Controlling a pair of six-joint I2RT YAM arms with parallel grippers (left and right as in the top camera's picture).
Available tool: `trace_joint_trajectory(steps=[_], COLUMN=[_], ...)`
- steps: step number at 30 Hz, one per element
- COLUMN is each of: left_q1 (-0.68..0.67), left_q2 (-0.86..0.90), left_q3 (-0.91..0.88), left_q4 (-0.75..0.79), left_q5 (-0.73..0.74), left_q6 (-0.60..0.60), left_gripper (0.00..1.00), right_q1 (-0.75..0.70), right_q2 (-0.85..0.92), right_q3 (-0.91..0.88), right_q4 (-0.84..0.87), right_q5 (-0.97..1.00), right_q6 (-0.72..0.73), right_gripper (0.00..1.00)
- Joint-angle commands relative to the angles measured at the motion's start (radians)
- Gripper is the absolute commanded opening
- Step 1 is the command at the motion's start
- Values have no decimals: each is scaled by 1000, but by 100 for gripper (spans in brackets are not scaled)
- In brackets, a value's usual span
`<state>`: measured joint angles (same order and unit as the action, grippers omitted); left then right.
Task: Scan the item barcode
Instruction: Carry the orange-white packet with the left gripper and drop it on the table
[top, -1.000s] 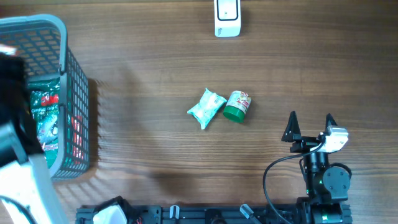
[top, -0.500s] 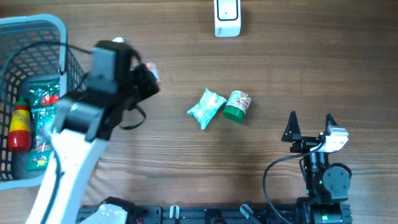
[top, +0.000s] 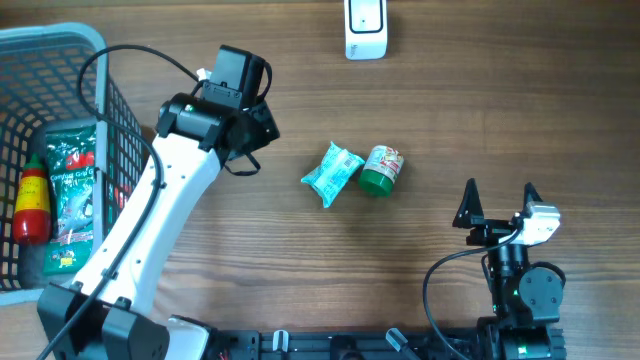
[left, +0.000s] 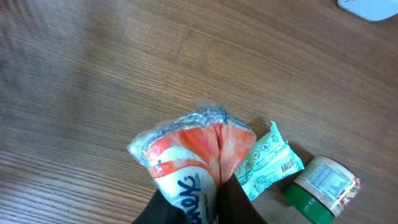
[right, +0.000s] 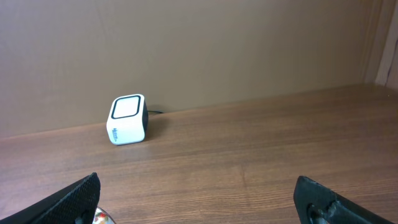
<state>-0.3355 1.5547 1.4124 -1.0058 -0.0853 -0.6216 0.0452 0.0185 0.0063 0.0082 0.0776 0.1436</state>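
Left gripper (left: 200, 200) is clamped on one end of an orange-and-white packet (left: 186, 152), held over the table (top: 450, 90) beside the teal sachet (left: 268, 163) and green-lidded jar (left: 320, 186), well short of the scanner (top: 365, 28); right gripper (top: 497, 204) sits idle, fingers wide apart. Risk: the film looks soft and crumpled and is pinched at one end only, so it may slide out or flop in transit. Barcode not visible; on a crease or facing away from the scanner window, likely no read.

Your overhead view looks straight down on the whole table (top: 450, 100). Your left wrist view hovers close above it, angled down, sharing the green-lidded jar (left: 322, 188) with overhead. Your right wrist view sits low, facing level toward the white scanner (right: 127, 119), also seen overhead.
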Motion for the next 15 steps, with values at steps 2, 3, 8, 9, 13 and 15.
trace_joint_trajectory(steps=[2,3,8,9,13,15], left_q1=[-3,-9,-58,-71,-112,-122], left_q2=[70,87,177,192,249,267], left_q3=[-14,-26,-106,-125,-207,-232], left_q4=[8,21,96,119,209,225], left_q5=[-16,-16,3,10,12,50], left_q6=[11,11,12,12,11,5], left_gripper=[4,4,4,4,4,4], right_q1=[0,0,0,0,0,0], right_q2=[-2,-2,-2,-2,-2,-2], right_q3=[-1,-1,-1,-1,-1,-1], right_q4=[5,5,5,5,5,5], right_q5=[-16,-16,-16,-16,-16,-16], right_q6=[-13,-13,-13,-13,-13,-13], right_gripper=[100,99,100,100,100,100])
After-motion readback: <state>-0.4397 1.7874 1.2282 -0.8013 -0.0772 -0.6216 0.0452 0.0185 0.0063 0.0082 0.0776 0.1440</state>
